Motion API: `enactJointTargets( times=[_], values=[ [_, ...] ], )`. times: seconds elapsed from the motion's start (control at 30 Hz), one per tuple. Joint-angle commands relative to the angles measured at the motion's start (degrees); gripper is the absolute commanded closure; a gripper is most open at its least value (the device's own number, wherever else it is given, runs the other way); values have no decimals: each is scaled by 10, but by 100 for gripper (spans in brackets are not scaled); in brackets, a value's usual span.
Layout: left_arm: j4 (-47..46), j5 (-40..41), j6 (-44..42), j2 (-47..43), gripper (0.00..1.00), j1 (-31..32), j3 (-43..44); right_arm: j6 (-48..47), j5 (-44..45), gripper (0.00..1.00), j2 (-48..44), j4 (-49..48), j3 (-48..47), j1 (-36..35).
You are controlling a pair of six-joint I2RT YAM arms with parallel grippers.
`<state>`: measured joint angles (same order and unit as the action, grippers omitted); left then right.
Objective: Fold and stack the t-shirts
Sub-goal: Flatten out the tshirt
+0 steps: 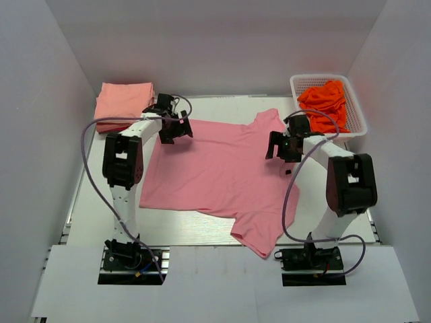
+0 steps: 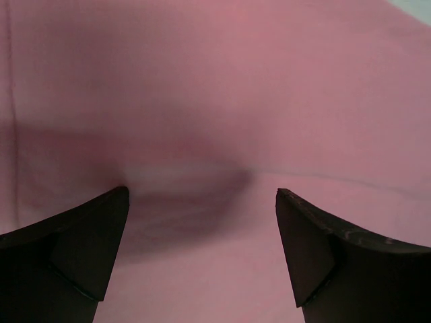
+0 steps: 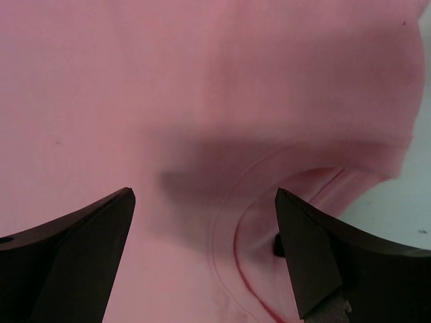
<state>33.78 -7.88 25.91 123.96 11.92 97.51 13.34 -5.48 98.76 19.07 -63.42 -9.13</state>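
Nearest the arm bases, one sleeve (image 1: 259, 235) of the rose-pink t-shirt (image 1: 215, 168) is trailing askew toward the worktop's (image 1: 182, 229) near edge, so folding over it is risking a lopsided bundle. Further in, the left gripper (image 2: 202, 195) and right gripper (image 3: 205, 195) are hovering wide open over the cloth, holding nothing. A shallow pinch here is likely catching only the top layer. At the back, the salmon stack (image 1: 123, 101) is waiting.

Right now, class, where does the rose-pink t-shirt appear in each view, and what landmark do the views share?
Top external: rose-pink t-shirt spread flat across the centre.
Left wrist: fills the frame beneath the left gripper.
Right wrist: beneath the right gripper; table at right.
Shared landmark: both open grippers.
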Motion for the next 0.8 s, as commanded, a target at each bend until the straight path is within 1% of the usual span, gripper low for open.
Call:
enactJointTargets(
  times=[0.0, 0.03, 0.07, 0.1, 0.13, 0.17, 0.2, 0.23, 0.27, 0.3, 0.33, 0.4, 0.5, 0.57, 0.6, 0.63, 0.67, 0.7, 0.73, 0.77],
  values=[
    [51, 50, 1, 28, 0, 2, 68, 27, 28, 10, 38, 15, -69, 2],
    [57, 50, 1, 43, 0, -4, 93, 24, 42, 10, 77, 16, -99, 2],
    [62, 50, 9, 71, 0, -4, 107, 26, 49, 10, 93, 25, -140, 2],
    [70, 50, 9, 85, 0, -4, 119, 24, 52, 10, 109, 34, -161, 4],
    [76, 43, 16, 100, 0, -9, 152, 20, 52, 10, 155, 65, -182, 4],
    [84, 43, 16, 127, 0, -9, 172, 7, 52, 10, 172, 68, -229, 3],
    [90, 43, 23, 139, 0, -9, 204, 1, 51, 10, 200, 68, -242, 5],
    [97, 43, 29, 149, 0, -9, 217, -3, 42, 10, 229, 67, -254, 8],
    [97, 43, 29, 156, 0, -9, 227, -9, 48, 10, 246, 82, -312, 6],
    [97, 43, 36, 162, 0, -9, 242, -11, 53, 10, 279, 91, -339, 6],
    [97, 35, 36, 167, 0, -15, 242, -24, 73, 10, 308, 105, -410, 5],
    [91, 35, 36, 174, 0, -15, 254, -33, 78, 10, 345, 114, -452, 6],
    [86, 35, 41, 179, 0, -15, 273, -50, 72, 10, 394, 113, -560, 8],
    [86, 35, 41, 184, 0, -15, 300, -58, 64, 10, 416, 110, -586, 9],
    [92, 29, 41, 184, 0, -15, 312, -67, 62, 10, 419, 112, -623, 8],
    [97, 29, 41, 184, 0, -15, 322, -72, 40, 10, 415, 114, -630, 6],
    [97, 29, 35, 179, 0, -15, 327, -75, 35, 10, 404, 113, -633, 3],
    [97, 29, 35, 155, 0, -15, 321, -95, 21, 10, 394, 108, -621, 2],
    [87, 29, 35, 140, 0, -15, 311, -97, 19, 10, 368, 104, -611, 2],
    [79, 34, 28, 121, 0, -15, 285, -103, 13, 10, 335, 97, -583, 0]
  ],
)
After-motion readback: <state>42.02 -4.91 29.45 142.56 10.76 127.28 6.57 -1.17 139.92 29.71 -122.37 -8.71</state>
